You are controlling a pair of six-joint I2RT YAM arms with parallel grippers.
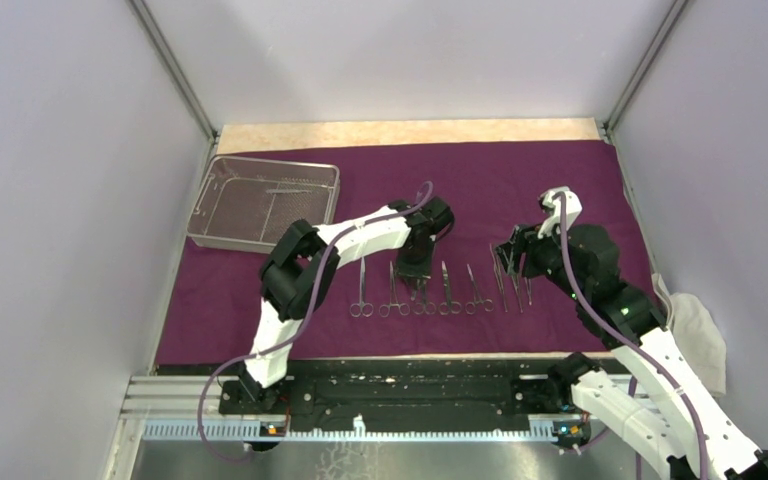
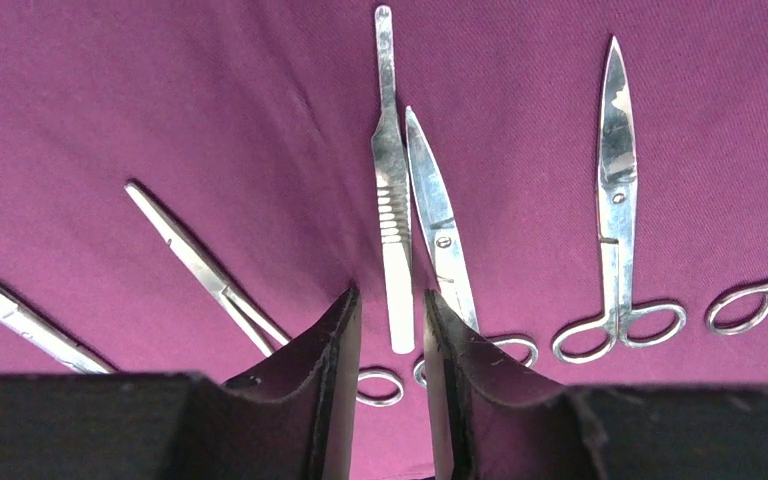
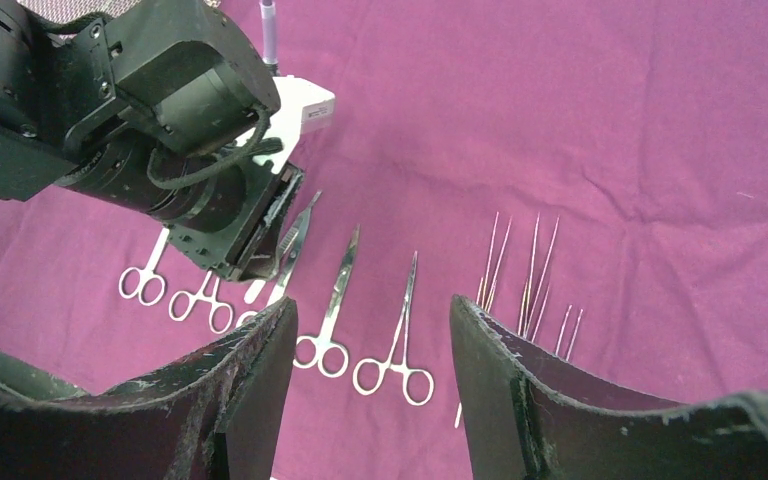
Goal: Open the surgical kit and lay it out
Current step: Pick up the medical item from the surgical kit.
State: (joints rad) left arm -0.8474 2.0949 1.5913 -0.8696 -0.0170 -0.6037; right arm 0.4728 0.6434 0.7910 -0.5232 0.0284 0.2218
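purple cloth wrap matt, woven; instruments polished shiny steel; tray silver wire mesh.

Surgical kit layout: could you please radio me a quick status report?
Left gripper open, straddling scalpel handle. Right gripper open, empty, by tweezers. Wrap spread, instruments in a row. Nothing in the way.

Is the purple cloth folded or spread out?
Spread out: the large dark purple cloth wrap lies flat, slim steel instruments lined up on it.
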